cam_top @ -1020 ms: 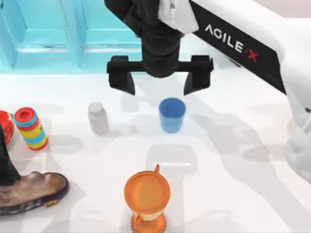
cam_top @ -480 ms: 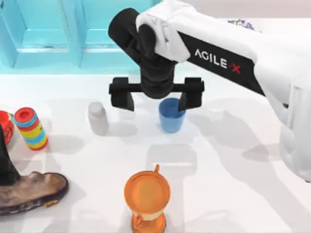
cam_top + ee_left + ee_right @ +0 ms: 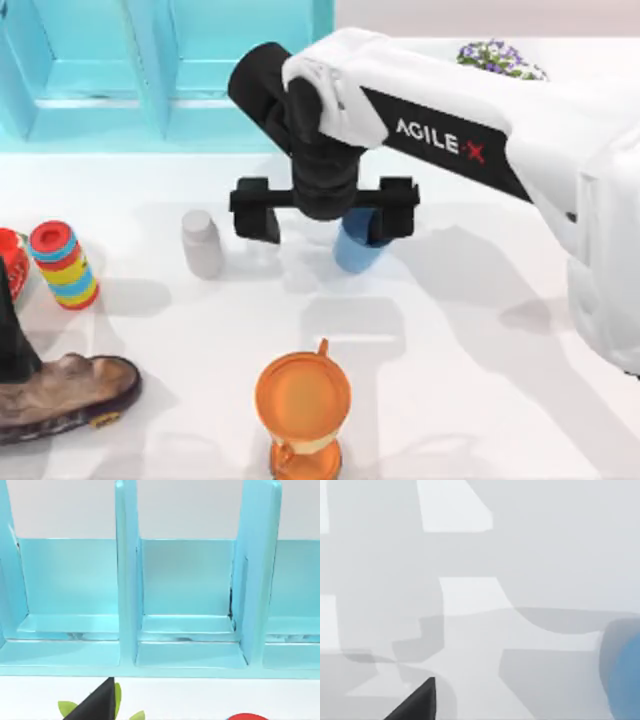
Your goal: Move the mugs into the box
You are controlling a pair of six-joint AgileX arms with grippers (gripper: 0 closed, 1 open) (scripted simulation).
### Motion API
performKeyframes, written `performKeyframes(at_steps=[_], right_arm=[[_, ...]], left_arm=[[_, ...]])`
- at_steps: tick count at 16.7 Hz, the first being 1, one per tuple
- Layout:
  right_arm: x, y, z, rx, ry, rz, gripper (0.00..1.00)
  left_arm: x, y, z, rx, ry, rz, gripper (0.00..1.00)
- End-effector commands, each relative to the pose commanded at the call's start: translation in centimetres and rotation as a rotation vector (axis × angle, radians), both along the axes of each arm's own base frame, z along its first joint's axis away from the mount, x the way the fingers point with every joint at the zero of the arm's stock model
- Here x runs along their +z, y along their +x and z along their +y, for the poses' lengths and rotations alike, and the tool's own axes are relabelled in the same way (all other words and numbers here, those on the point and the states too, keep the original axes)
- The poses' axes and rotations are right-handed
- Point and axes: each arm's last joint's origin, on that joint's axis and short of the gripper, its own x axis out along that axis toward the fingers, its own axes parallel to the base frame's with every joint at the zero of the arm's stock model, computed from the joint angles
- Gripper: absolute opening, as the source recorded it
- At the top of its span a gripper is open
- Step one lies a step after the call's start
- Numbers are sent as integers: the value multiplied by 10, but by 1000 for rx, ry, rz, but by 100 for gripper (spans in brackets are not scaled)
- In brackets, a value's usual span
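The blue mug (image 3: 352, 250) stands on the white bench (image 3: 470, 380) near its middle, with its rim and most of its top covered by the right hand (image 3: 325, 215). That hand hangs over it with its two dark fingers spread wide; the finger (image 3: 392, 212) on the right side sits over the mug's edge, and I cannot tell whether it touches. In the right wrist view the mug (image 3: 625, 675) is a blue curve cut off at the edge. A small white bottle (image 3: 202, 243) stands to the left of the mug, an orange object (image 3: 303, 405) in front of it. The turquoise box (image 3: 150, 75) lies at the back left. The left hand's state I cannot tell; its wrist view faces the box's compartments (image 3: 185, 600).
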Motion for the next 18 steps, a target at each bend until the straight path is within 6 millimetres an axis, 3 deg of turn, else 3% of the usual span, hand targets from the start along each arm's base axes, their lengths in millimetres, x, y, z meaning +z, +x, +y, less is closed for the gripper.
performKeyframes(at_steps=[12, 18], right_arm=[[0, 0, 0, 0, 0, 0, 2], [0, 0, 0, 0, 0, 0, 0]], left_arm=[[0, 0, 0, 0, 0, 0, 100], [0, 0, 0, 0, 0, 0, 100]])
